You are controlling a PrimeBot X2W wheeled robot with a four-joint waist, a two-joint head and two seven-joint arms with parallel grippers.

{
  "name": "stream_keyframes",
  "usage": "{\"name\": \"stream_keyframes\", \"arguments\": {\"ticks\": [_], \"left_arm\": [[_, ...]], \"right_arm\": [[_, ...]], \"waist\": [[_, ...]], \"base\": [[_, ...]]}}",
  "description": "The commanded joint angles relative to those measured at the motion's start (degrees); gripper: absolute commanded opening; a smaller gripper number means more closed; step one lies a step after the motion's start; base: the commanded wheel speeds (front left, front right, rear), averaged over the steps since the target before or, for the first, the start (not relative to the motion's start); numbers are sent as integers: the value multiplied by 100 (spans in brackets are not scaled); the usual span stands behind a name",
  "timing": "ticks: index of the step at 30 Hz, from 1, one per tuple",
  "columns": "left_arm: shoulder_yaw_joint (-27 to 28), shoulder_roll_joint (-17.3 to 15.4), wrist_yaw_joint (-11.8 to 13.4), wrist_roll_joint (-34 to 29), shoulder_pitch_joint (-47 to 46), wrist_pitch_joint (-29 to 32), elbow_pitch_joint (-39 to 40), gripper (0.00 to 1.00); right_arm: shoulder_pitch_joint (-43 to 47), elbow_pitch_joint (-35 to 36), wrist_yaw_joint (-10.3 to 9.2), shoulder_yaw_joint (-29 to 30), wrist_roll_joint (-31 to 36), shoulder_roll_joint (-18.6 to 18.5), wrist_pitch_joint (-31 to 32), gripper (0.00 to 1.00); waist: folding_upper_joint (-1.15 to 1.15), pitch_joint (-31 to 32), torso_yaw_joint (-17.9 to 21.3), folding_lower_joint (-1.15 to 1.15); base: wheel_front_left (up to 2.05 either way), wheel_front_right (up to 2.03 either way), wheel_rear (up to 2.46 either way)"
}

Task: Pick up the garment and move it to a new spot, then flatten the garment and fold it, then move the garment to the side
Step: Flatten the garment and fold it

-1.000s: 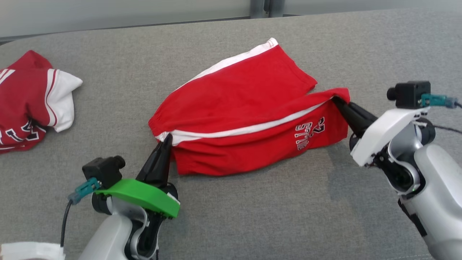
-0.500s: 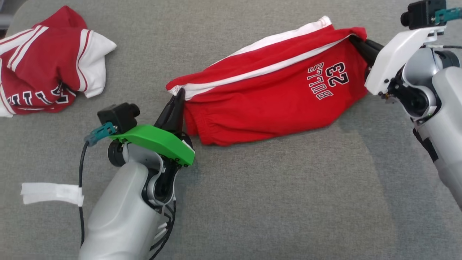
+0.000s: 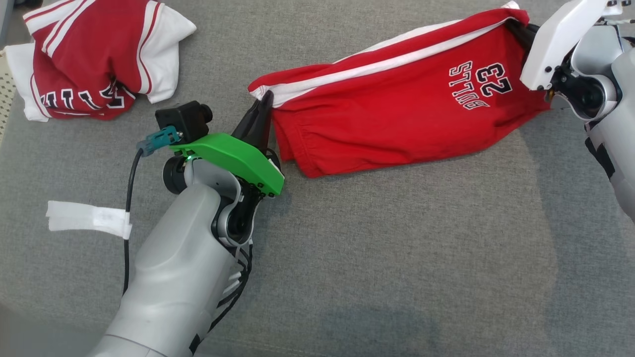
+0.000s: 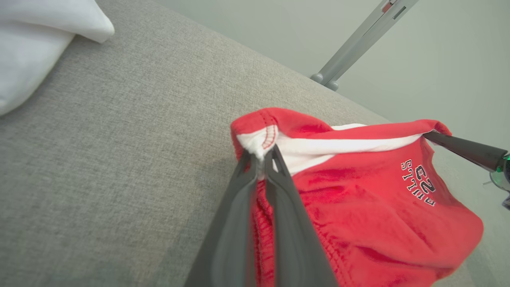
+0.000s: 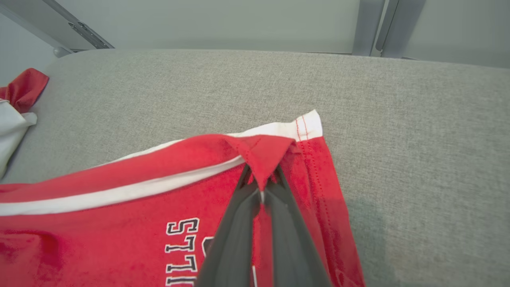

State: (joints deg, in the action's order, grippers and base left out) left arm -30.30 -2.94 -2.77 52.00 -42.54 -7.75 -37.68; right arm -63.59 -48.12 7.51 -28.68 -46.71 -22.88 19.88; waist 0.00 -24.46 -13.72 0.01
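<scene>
Two end effectors (image 3: 267, 96) (image 3: 512, 24) clamp one shorts (image 3: 397, 114); one jersey (image 3: 94, 59) well apart.

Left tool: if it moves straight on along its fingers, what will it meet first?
The left tool is shut on the white-trimmed corner of the red shorts, so it meets that cloth first. Beyond the corner there is probably only the grey padded surface, though depth is unclear.
</scene>
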Motion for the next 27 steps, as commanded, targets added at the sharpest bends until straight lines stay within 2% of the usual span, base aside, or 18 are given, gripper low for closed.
{"name": "stream_keyframes", "arguments": {"ticks": [1,2,4,5,6,7,8,9,18,27], "left_arm": [[-47,-5,6,73,-148,-50,-53,0],[-100,-4,11,109,-185,-52,-73,0],[-235,-3,36,238,-246,-80,-77,36],[-298,-4,40,294,-271,-93,-71,39],[-368,-4,60,347,-295,-107,-67,44],[-440,-2,76,384,-315,-108,-64,58],[-498,-2,87,411,-329,-135,-61,91],[-555,-3,100,438,-338,-148,-58,100],[-873,-13,169,361,-316,-308,40,100],[-883,-443,343,-21,224,-640,611,100]], "right_arm": [[-127,-116,-4,-22,-10,-41,-100,0],[-183,-215,-4,-49,22,-38,-159,4],[-280,-384,-4,-118,47,-4,-259,36],[-322,-460,-4,-146,51,12,-308,50],[-373,-527,-4,-171,48,19,-387,69],[-424,-593,-3,-186,56,26,-483,91],[-456,-656,-4,-204,81,30,-587,100],[-482,-727,-3,-221,95,44,-683,100],[-638,-1102,-3,-410,-26,84,-1144,100],[-326,-818,-3,-858,-316,-155,-1093,100]], "waist": [[0,-60,-63,-1],[0,-72,-69,-1],[0,-89,-78,-1],[0,-95,-80,-1],[0,-101,-84,-1],[0,-107,-87,-1],[0,-112,-90,-1],[0,-116,-92,-1],[0,-84,-78,-1],[0,176,62,-1]], "base": [[0,0,0],[0,0,0],[0,0,0],[0,0,0],[0,0,0],[0,0,0],[0,0,0],[0,0,0],[0,0,0],[0,0,0]]}}
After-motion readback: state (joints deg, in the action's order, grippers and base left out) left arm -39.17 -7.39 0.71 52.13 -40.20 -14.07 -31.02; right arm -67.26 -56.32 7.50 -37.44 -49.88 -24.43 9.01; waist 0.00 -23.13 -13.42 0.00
